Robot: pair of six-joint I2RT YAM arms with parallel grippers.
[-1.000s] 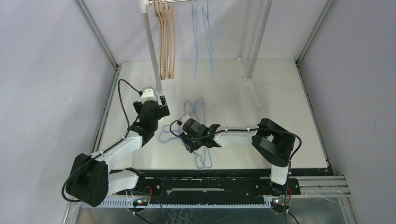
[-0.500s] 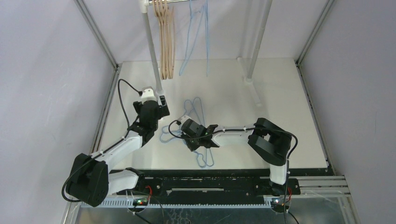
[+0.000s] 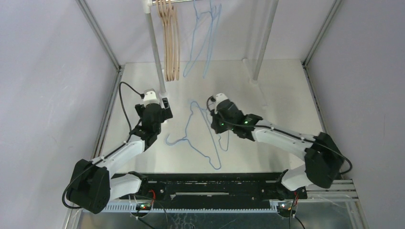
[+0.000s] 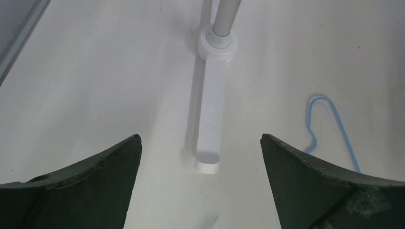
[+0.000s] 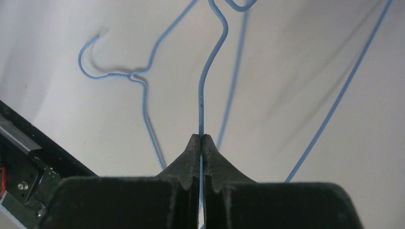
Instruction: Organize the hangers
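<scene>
Several tan wooden hangers (image 3: 170,43) and two light-blue wire hangers (image 3: 204,40) hang on the rail at the back. One blue wire hanger (image 3: 191,128) lies flat on the table; it also shows in the right wrist view (image 5: 114,74). My right gripper (image 3: 220,128) is shut on the thin wire of another blue hanger (image 5: 205,90) and holds it above the table centre; the jaws (image 5: 201,139) pinch the wire. My left gripper (image 3: 157,107) is open and empty, low over the table near the rail's left foot (image 4: 212,109), its fingers (image 4: 95,181) wide apart.
The silver rail's left post (image 3: 155,47) stands on its white foot just beyond my left gripper. The right post (image 3: 263,43) and its foot stand at the back right. A hanger's blue loop (image 4: 329,119) lies right of the left foot. The table's black front edge (image 5: 28,157) is close.
My right gripper has moved up and right from the table's centre, carrying a blue hanger off the pile. The hung blue hangers have swung. The left arm has barely moved.
</scene>
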